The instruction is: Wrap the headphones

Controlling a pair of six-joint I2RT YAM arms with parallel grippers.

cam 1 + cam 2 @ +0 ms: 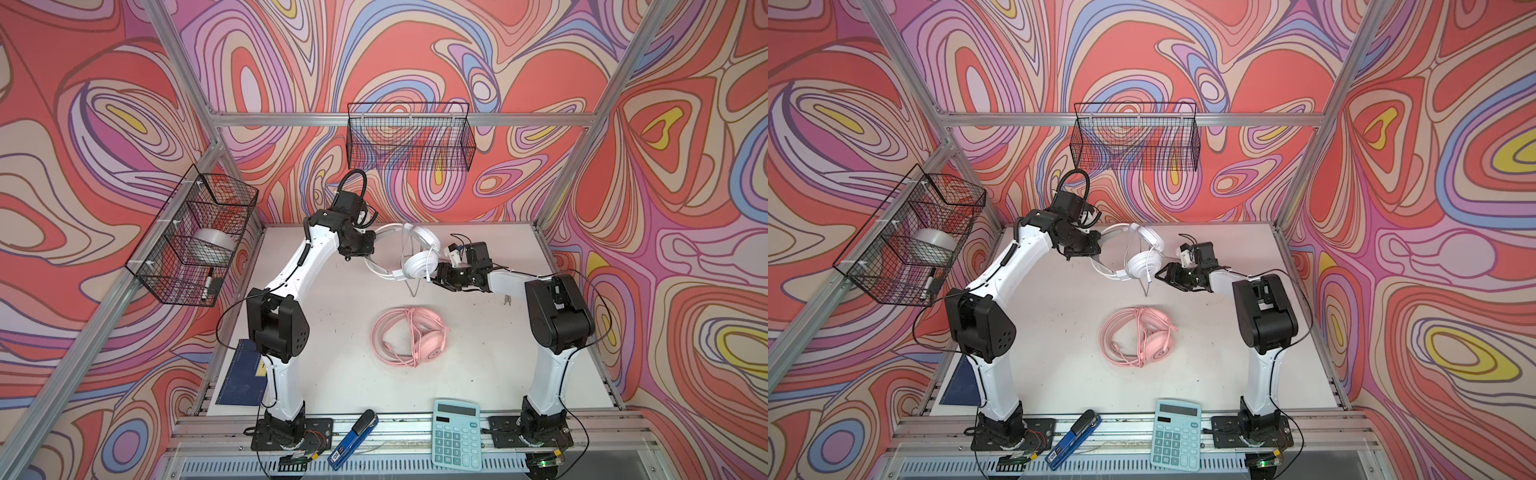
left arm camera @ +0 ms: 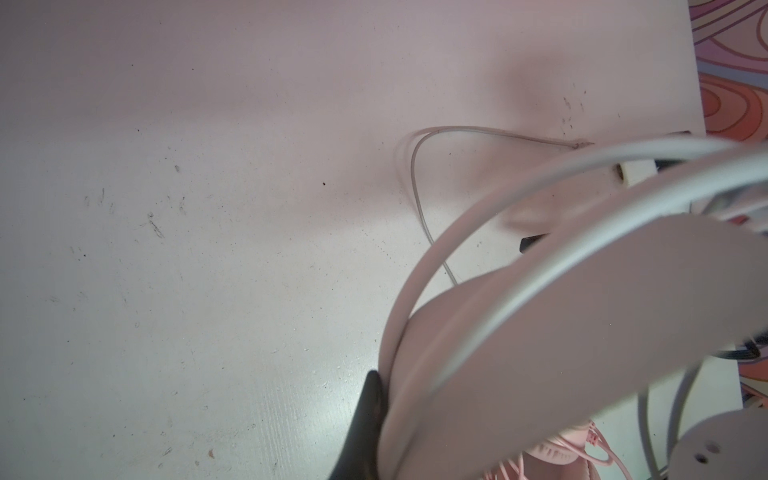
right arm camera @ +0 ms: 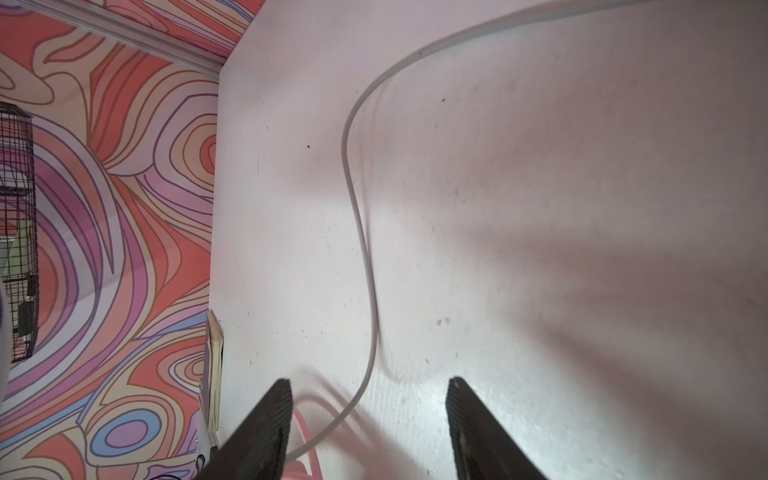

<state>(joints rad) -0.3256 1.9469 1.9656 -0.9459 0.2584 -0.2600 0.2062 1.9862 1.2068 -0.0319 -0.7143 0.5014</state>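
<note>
Left wrist view: blurred, cropped white headset (image 2: 582, 311) masking one jaw.

Calculator (image 1: 456, 434), stapler (image 1: 352, 439), blue notebook (image 1: 243, 374)

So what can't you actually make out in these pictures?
Left wrist view: only one of the left fingers shows; the white headphones' headband hides the other.
Same view: the pink headphones are cut off by the bottom edge.
Right wrist view: the grey cord runs off the top edge, its plug unseen.
In a top view: things in the side wire basket are too small, behind mesh.
</note>
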